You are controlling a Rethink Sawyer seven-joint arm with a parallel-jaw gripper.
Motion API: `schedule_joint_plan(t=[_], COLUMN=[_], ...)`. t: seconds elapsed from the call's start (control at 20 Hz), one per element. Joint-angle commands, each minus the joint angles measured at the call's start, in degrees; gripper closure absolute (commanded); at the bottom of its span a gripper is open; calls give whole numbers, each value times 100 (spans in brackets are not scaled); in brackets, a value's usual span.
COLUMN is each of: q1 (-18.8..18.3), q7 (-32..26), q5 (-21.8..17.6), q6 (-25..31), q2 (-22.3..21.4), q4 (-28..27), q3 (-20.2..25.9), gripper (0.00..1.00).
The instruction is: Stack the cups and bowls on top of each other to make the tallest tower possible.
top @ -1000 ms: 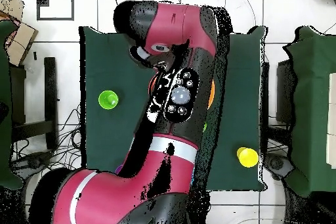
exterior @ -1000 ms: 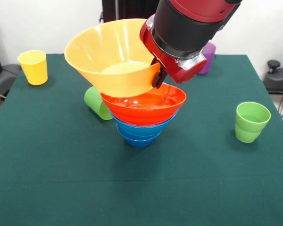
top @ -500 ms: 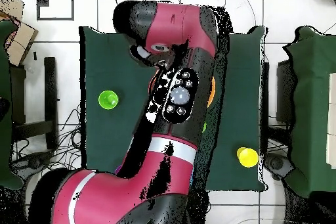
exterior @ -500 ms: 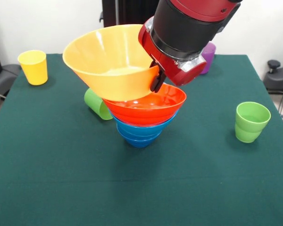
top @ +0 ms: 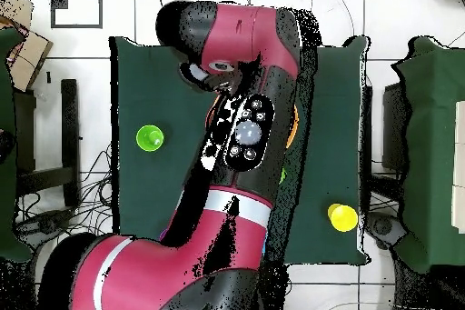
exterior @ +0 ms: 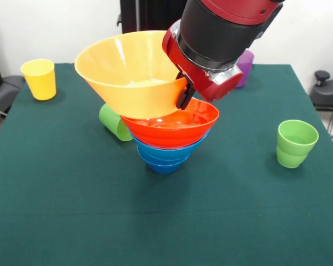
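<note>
Two views show this moment, and the front one tells nearly everything. The gripper (exterior: 183, 94) has its jaws pinched on the rim of the yellow-orange bowl (exterior: 130, 75), one dark finger visible on the bowl's outer wall; the bowl tilts, its held side low against the orange-red bowl (exterior: 172, 128) and its far side raised clear. Below that sit the blue bowls (exterior: 164, 156), nested, forming the tower in the middle of the green desk (exterior: 72, 210). A green cup (exterior: 115, 121) lies on its side just behind the tower, touching or almost touching it. A yellow cup (exterior: 39, 78) stands upright well apart at one far corner, a second green cup (exterior: 296, 143) upright toward the other side, and a purple cup (exterior: 244, 67) is half hidden behind the arm.

These bowls look light, stiff and glossy, so I judge them slippery: a rim pinch lets the wide bowl swing, and the flared walls slide into one another rather than lock. The thin rim seems the only place the jaws can take hold.

From overhead, the arm (top: 236, 143) covers the tower; only an orange sliver (top: 292, 126) shows past it. The jaws are hidden here. The upright green cup (top: 149, 137) and yellow cup (top: 342, 217) show on opposite sides.
</note>
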Motion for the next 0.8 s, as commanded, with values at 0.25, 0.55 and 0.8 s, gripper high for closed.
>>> schedule_joint_plan(t=[0.25,0.55,0.8], q1=[87,115,132], q7=[1336,1370,1390], q5=[147,229,303], q6=[-378,-452,-499], q2=[-118,-109,-112], q4=[665,705,752], q3=[247,203,175], gripper=[100,100,100])
